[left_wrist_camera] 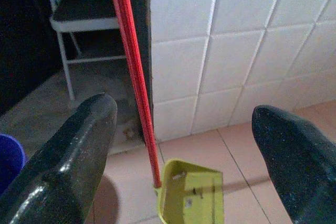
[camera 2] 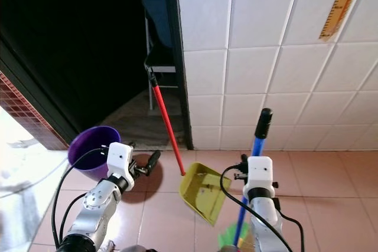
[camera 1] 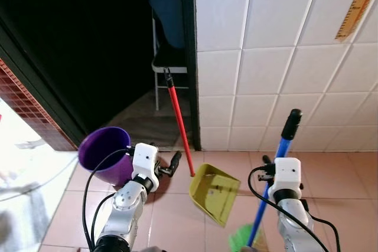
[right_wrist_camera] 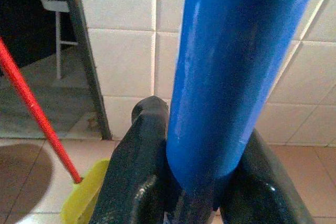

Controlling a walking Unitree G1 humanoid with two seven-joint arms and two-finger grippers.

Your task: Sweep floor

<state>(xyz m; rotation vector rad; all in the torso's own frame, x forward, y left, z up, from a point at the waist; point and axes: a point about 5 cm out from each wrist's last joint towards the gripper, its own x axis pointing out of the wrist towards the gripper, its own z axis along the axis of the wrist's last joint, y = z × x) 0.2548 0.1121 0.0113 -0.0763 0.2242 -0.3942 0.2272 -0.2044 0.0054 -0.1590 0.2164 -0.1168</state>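
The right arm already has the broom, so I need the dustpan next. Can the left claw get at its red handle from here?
Probably yes. The left claw is open, and the red handle stands up from the dustpan straight ahead of it, with nothing between them.

Left end effector spread wide; right end effector clamped

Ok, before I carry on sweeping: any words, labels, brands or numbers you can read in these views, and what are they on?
None can be read.
Wooden ruler on the tiled wall: dark graduation marks, too small to read as numbers.
Yellow dustpan: a small pale sticker and a dark mark, too blurred to read.
Blue broom handle, red dustpan handle, purple bucket: no text seen.
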